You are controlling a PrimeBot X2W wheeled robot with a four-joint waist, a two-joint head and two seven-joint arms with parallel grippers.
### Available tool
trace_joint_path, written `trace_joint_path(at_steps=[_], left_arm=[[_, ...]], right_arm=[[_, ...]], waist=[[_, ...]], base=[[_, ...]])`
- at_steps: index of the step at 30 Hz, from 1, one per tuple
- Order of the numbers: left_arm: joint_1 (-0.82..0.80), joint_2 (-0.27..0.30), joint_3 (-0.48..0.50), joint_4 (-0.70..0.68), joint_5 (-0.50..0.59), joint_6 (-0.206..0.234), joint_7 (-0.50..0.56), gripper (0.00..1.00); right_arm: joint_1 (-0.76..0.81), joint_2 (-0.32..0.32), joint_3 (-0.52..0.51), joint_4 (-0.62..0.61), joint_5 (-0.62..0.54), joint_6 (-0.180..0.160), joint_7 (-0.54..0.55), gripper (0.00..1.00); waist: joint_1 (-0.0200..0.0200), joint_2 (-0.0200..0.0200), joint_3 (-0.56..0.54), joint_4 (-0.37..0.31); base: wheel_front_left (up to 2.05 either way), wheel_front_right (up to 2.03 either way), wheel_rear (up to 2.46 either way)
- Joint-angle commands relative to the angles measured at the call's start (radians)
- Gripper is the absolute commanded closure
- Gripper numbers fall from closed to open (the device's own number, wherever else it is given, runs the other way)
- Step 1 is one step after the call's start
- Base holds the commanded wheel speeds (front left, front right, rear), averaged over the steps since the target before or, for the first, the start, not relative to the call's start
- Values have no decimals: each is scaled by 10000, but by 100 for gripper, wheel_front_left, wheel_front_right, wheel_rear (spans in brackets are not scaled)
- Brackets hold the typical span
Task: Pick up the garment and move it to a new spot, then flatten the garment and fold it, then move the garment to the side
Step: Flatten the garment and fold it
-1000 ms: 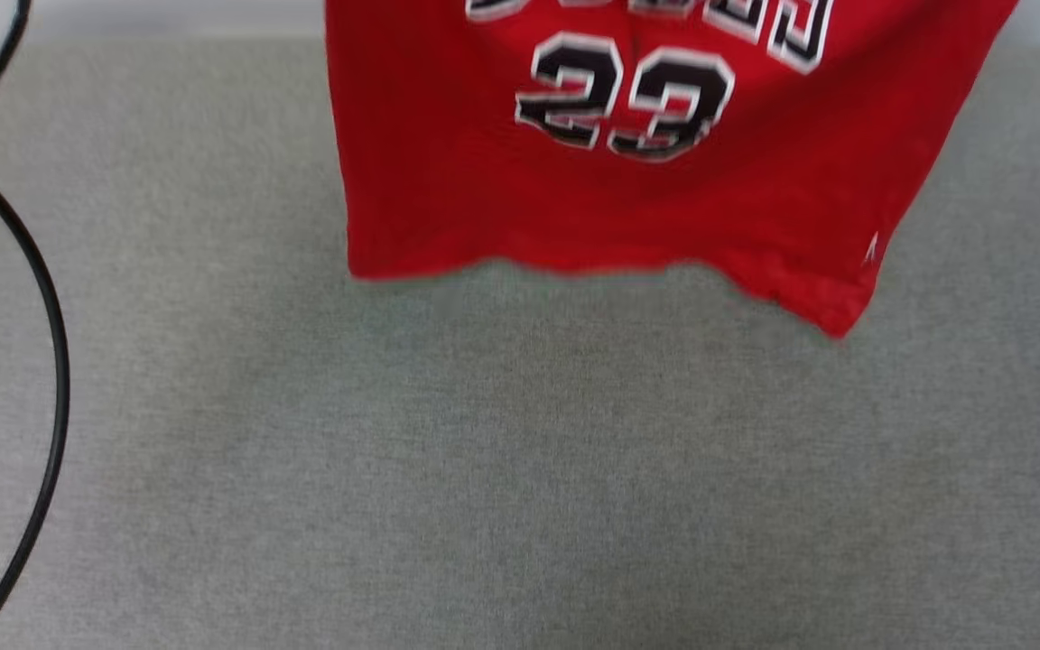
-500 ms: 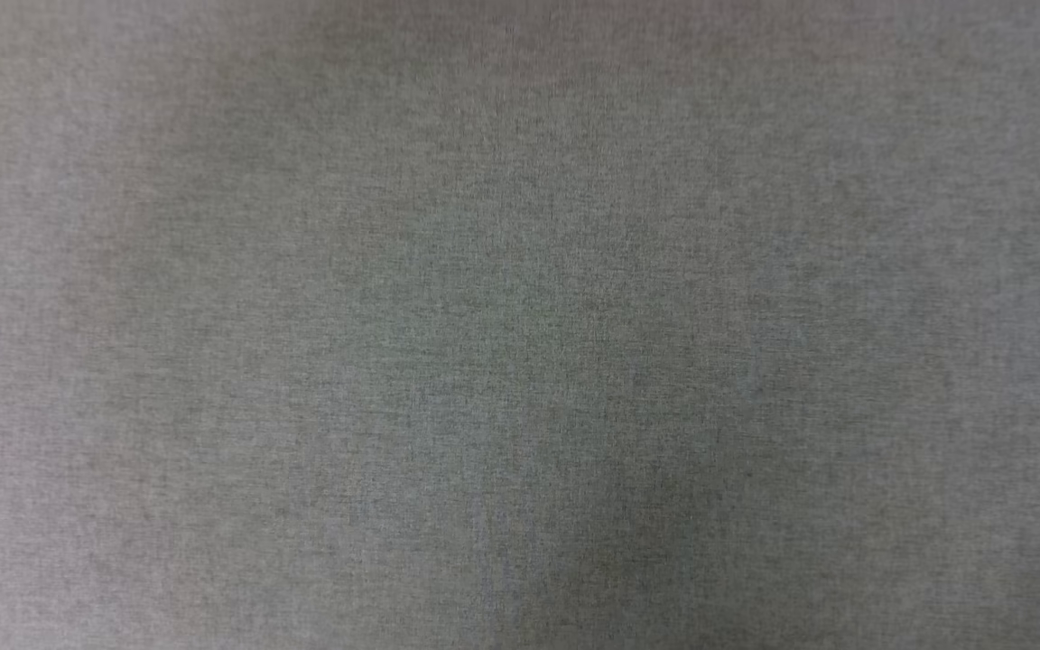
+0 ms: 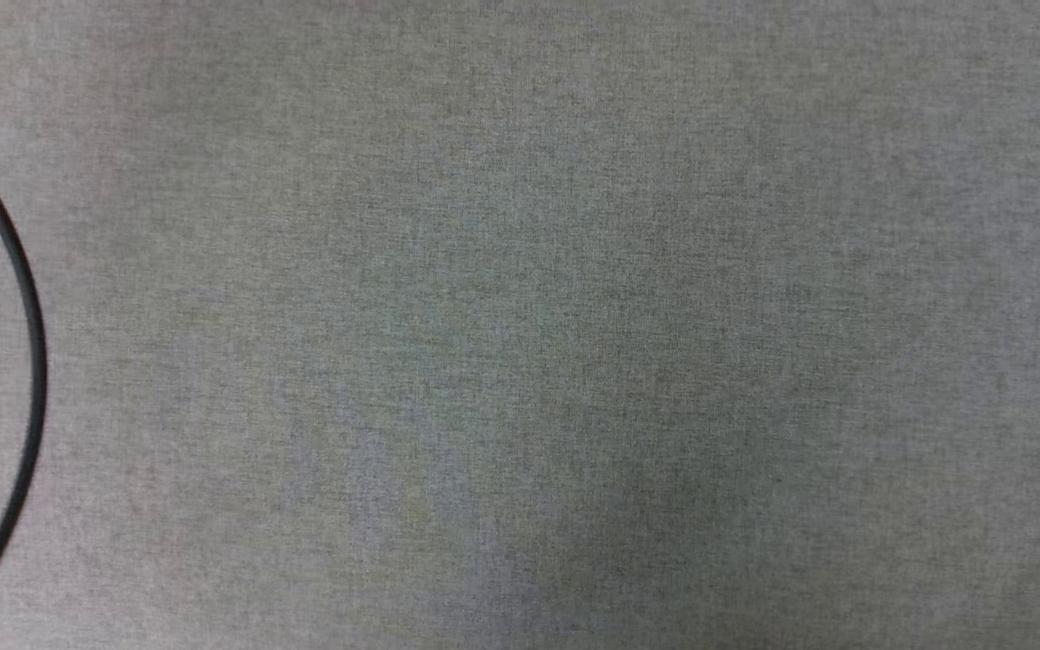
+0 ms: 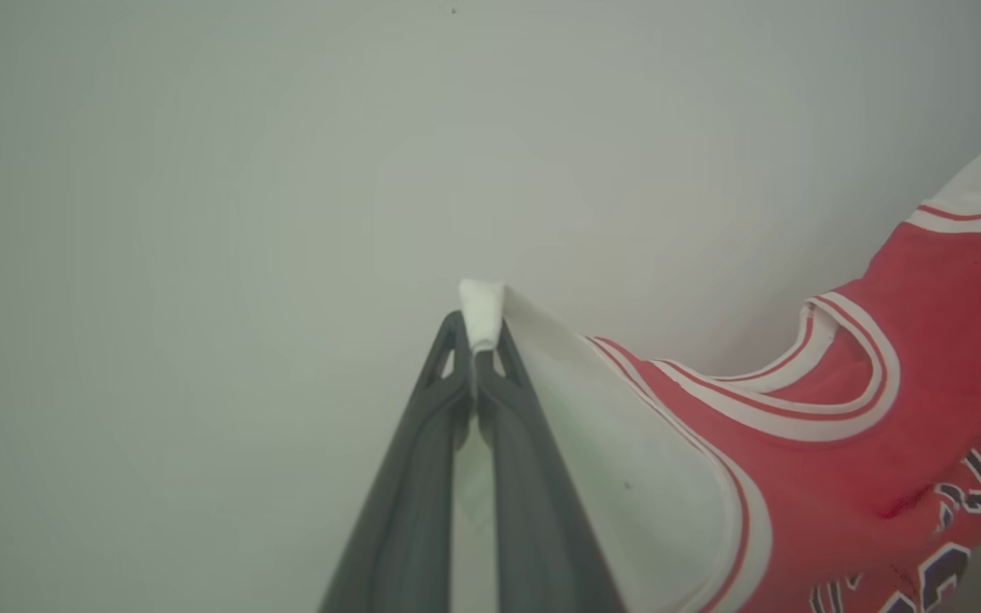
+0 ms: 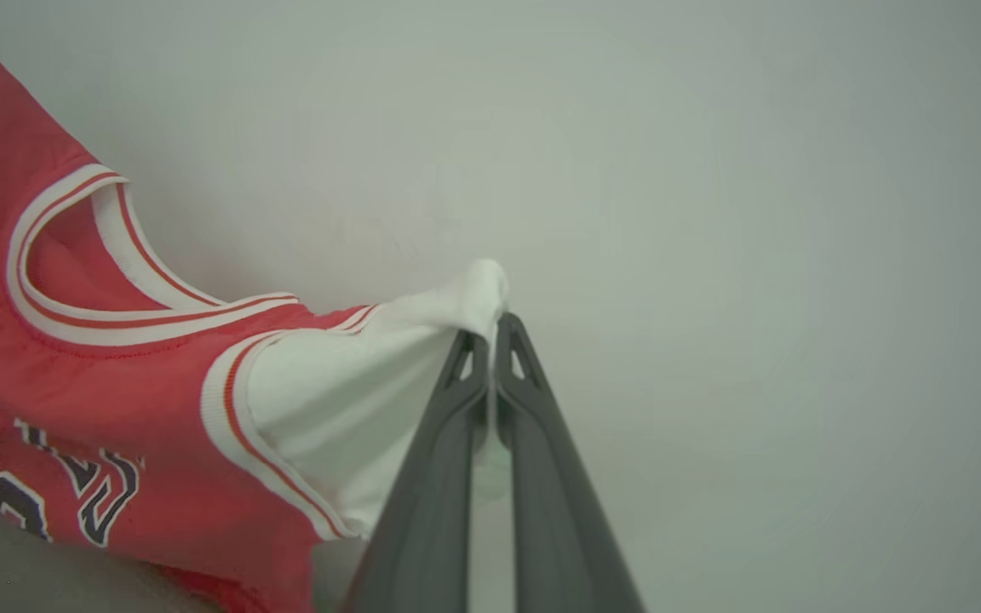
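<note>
The garment [image 4: 848,460] is a red jersey T-shirt with white sleeves and striped trim, hanging in the air in front of a pale wall. In the left wrist view my left gripper [image 4: 478,336] is shut on the tip of one white sleeve, and the shirt stretches away to the right. In the right wrist view my right gripper [image 5: 490,332] is shut on the other white sleeve of the garment [image 5: 116,375], which spreads to the left with its neckline and black lettering showing.
The head view looks down on a grey fabric surface [image 3: 538,343]. A black cable [image 3: 31,361] curves along its left edge. A plain pale wall [image 4: 286,170] stands behind both grippers.
The red garment's hem hung at the top of the head view a second ago and has since left it. The whole picture has shifted, so the camera has moved.
</note>
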Motion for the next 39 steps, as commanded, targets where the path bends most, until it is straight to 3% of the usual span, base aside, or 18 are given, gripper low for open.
trace_joint_path(at_steps=[1, 9, 17, 24, 30, 39], left_arm=[[294, -6, -19, 23, -56, -8, -141, 100], [2786, 221, -121, -266, -342, 224, -509, 100], [5994, 442, 115, -1404, -1030, 856, -614, 100], [9308, 878, 359, -2954, -1557, 1712, -644, 100], [11887, 1141, 727, -4010, -2034, 2301, -647, 100], [14822, 1267, 1221, -4481, -2402, 2802, -640, 100]], right_arm=[[259, 9, 133, 61, 124, -18, -164, 100], [2557, -138, 927, -322, 961, -18, -932, 100], [5632, -647, 1274, -1382, 1460, -16, -1143, 100], [8588, -877, 861, -2309, 1620, -18, -1077, 100], [10891, -681, 385, -2914, 1507, -16, -866, 100], [13826, -243, -675, -3162, 1374, -16, -666, 100]], waist=[[-2, 0, -72, -8], [-2, 0, -669, -162], [-2, 0, -1624, -204], [-2, 0, -2647, -280], [-2, 0, -3494, -432], [-2, 0, -4704, -545]], base=[[0, 0, 0], [0, 0, 0], [0, 0, 0], [0, 0, 0], [0, 0, 0], [0, 0, 0]])
